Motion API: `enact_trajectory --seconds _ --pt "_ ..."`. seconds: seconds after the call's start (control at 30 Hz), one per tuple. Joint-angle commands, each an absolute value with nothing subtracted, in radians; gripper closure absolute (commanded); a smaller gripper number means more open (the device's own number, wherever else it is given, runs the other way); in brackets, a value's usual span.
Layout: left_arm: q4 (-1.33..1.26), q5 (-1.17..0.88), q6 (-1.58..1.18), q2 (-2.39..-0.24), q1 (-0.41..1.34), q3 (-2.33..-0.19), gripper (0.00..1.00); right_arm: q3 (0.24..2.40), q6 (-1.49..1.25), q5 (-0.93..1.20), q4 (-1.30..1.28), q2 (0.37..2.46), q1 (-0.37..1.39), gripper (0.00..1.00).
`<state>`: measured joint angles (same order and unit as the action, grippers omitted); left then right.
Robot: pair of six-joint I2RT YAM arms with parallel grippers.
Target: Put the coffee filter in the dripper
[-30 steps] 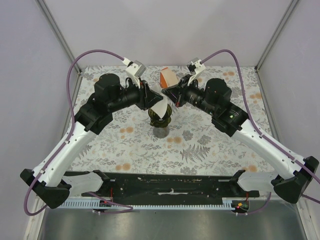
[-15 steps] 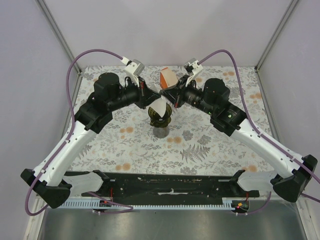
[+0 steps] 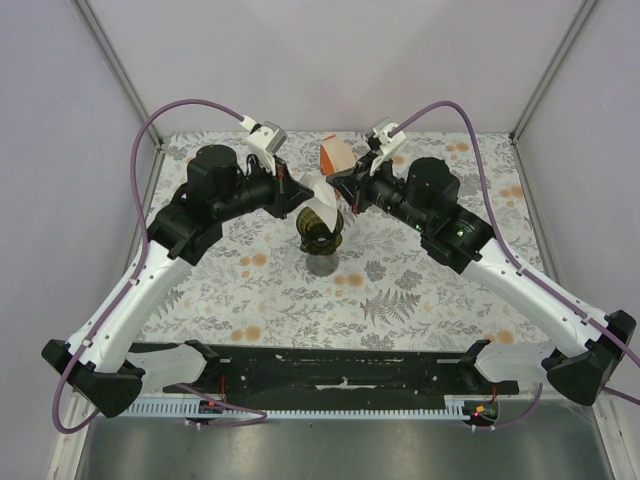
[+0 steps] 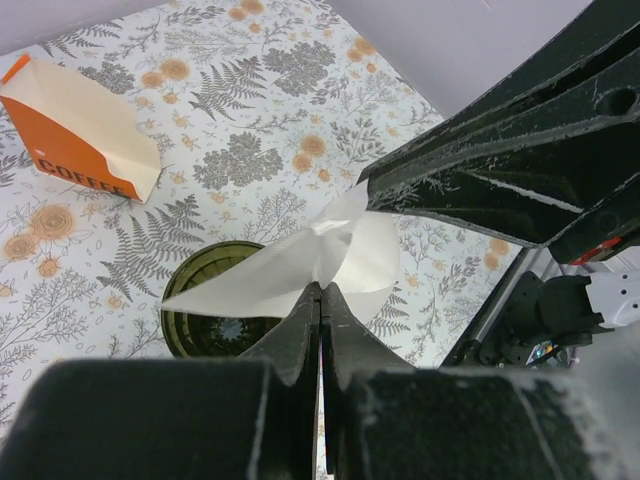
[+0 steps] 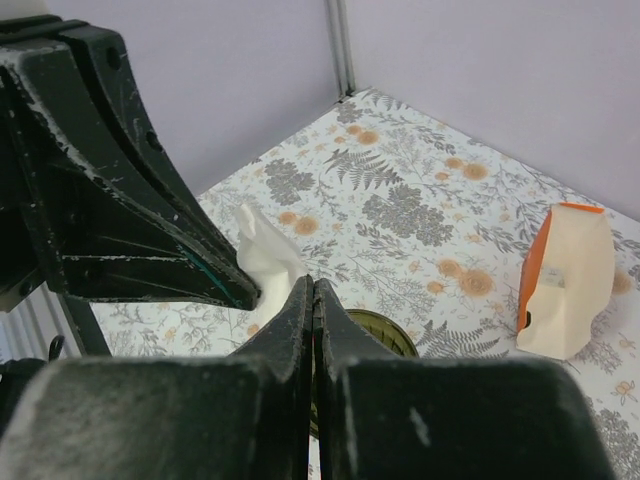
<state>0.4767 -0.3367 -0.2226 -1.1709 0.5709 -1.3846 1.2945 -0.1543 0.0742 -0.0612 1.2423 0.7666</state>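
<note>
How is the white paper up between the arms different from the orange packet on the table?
The thin white paper filter is plain, crumpled and pinched in mid-air by the left pincer. The orange-and-cream wedge-shaped pack is printed, smooth and lies on the table. Both look like paper.

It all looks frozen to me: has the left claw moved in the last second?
Yes, slightly. In the top view the left gripper, shut on the coffee filter, has drawn back leftward from the dripper.

Floral tablecloth [image 3: 400,300], pale lilac walls [image 3: 330,60]
</note>
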Motion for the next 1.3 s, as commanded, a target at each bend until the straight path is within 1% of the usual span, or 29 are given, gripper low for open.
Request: enact_trajectory --seconds 0.0,0.07,0.1,0.23,0.3,0.47,0.53,0.67,0.87,0.97,1.07,1.1,1.2,1.27 --pt "0.472 -0.393 -0.167 -1.164 0.568 -1.397 0.98 1.293 -0.106 0.19 -0.015 1.261 0.765 1.0" --pt "0.472 -0.4 -0.161 -1.167 0.568 -1.4 0.98 1.284 -0.101 0.198 -0.014 1.269 0.765 0.98" --pt "0.474 -0.403 -0.161 -1.167 0.568 -1.402 0.98 1.278 -0.097 0.195 -0.012 1.273 0.765 0.92" --pt "0.465 -0.411 -0.158 -1.167 0.568 -1.404 0.98 1.253 -0.095 0.192 -0.008 1.292 0.765 0.77" --pt "0.465 -0.417 -0.161 -1.169 0.568 -1.407 0.98 1.25 -0.098 0.184 0.02 1.302 0.765 0.74" --pt "0.468 -0.442 -0.161 -1.173 0.568 -1.407 0.98 1.238 -0.095 0.141 0.04 1.308 0.765 0.74" --pt "0.468 -0.455 -0.161 -1.173 0.568 -1.407 0.98 1.23 -0.089 0.155 0.064 1.304 0.765 0.71" --pt "0.462 -0.492 -0.17 -1.18 0.568 -1.408 0.98 1.221 -0.064 0.285 0.121 1.312 0.764 0.61" --pt "0.465 -0.517 -0.163 -1.174 0.568 -1.419 0.98 1.226 -0.11 0.516 0.146 1.344 0.73 0.53" --pt "0.459 -0.561 -0.163 -1.173 0.568 -1.417 0.98 1.192 -0.187 0.651 0.219 1.35 0.683 0.53" --pt "0.449 -0.592 -0.164 -1.17 0.568 -1.419 0.98 1.151 -0.233 0.748 0.316 1.354 0.65 0.53" --pt "0.448 -0.603 -0.166 -1.17 0.569 -1.419 0.98 1.144 -0.238 0.77 0.33 1.356 0.647 0.58" --pt "0.449 -0.618 -0.172 -1.172 0.568 -1.424 0.98 1.16 -0.239 0.785 0.305 1.365 0.647 0.85" --pt "0.446 -0.617 -0.182 -1.172 0.566 -1.427 0.98 1.163 -0.244 0.793 0.295 1.365 0.643 0.97"
